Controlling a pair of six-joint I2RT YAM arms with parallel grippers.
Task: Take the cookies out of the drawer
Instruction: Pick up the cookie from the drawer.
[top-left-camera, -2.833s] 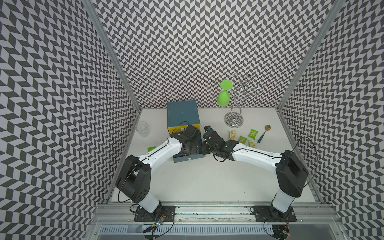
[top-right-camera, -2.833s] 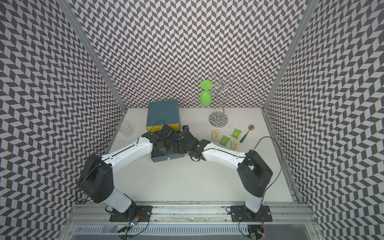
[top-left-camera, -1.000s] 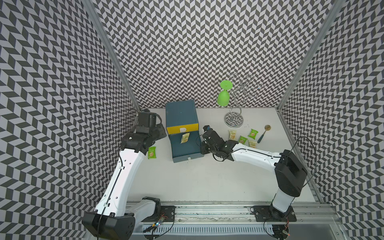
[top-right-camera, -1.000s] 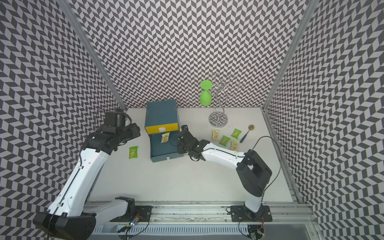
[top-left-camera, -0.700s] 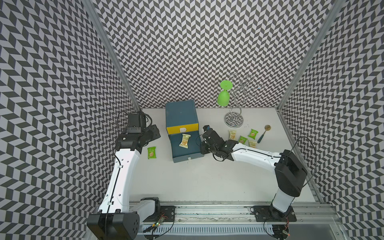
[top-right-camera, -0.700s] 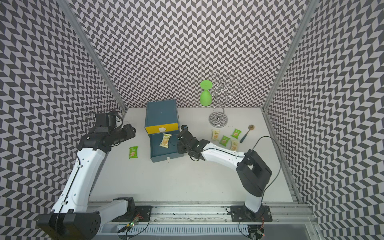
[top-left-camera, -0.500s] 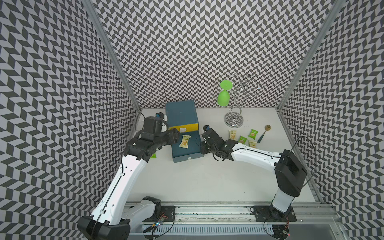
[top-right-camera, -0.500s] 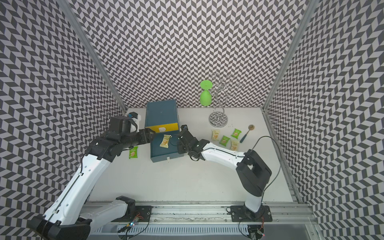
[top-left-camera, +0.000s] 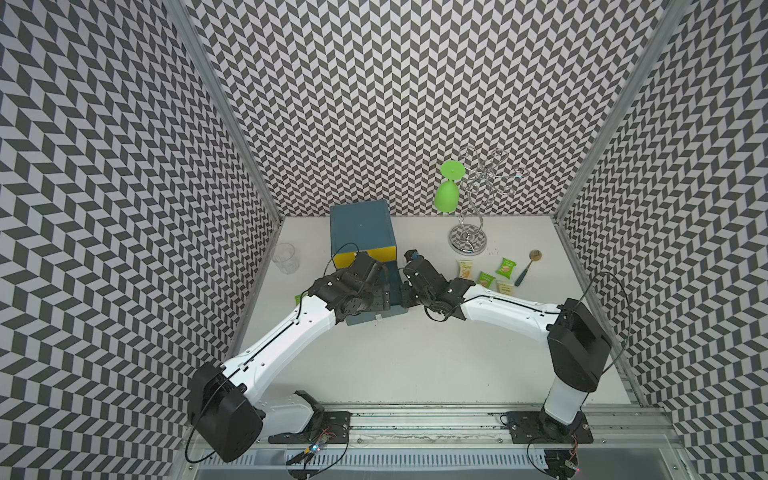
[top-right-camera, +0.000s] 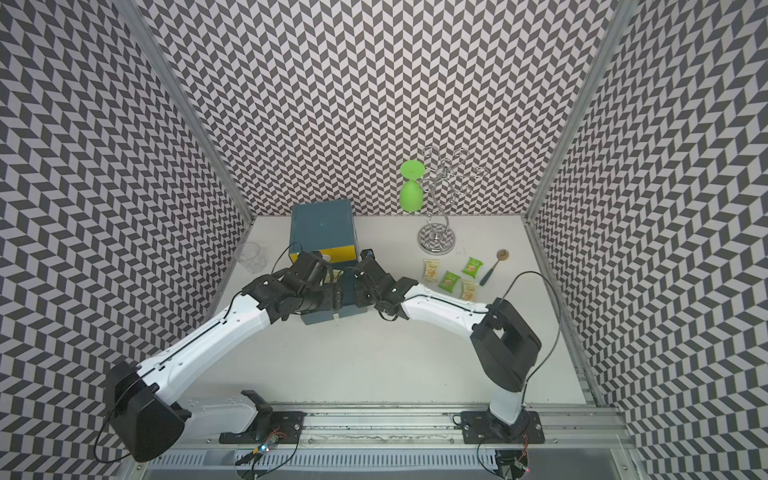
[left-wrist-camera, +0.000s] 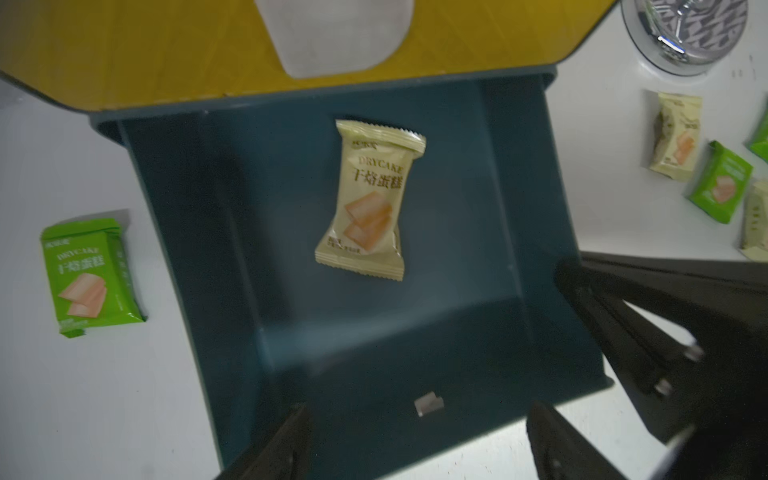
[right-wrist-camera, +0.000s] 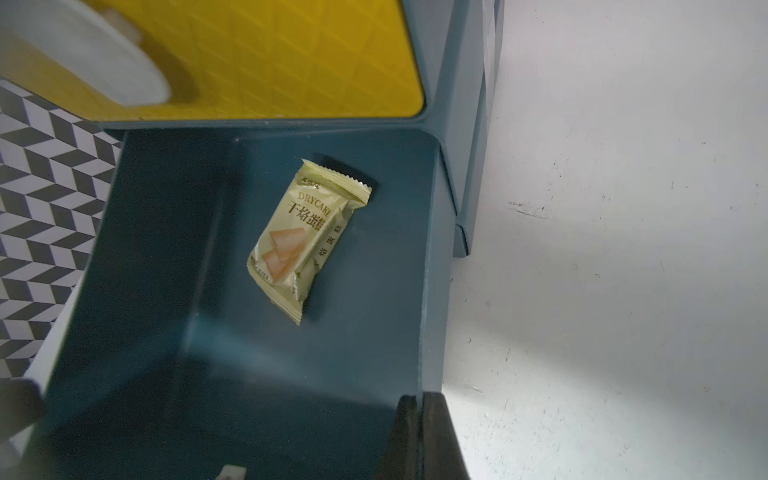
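Left gripper (left-wrist-camera: 417, 411) hovers wide open, empty, over the drawer (left-wrist-camera: 536, 187); the packet (left-wrist-camera: 370, 199) lies flat just ahead. Light, crinkly, likely slippery: best pinched across its middle. Right gripper (right-wrist-camera: 417, 434) sits closed at the drawer's wall.

Top views overhead, facing down; wrist views close, sharing drawer (left-wrist-camera: 457, 208)

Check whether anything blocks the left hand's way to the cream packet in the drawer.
Nothing visible does. The cream packet lies alone and uncovered on the floor of the open drawer. The left hand is open near the drawer's front edge. The right hand sits at the side wall, off that path.
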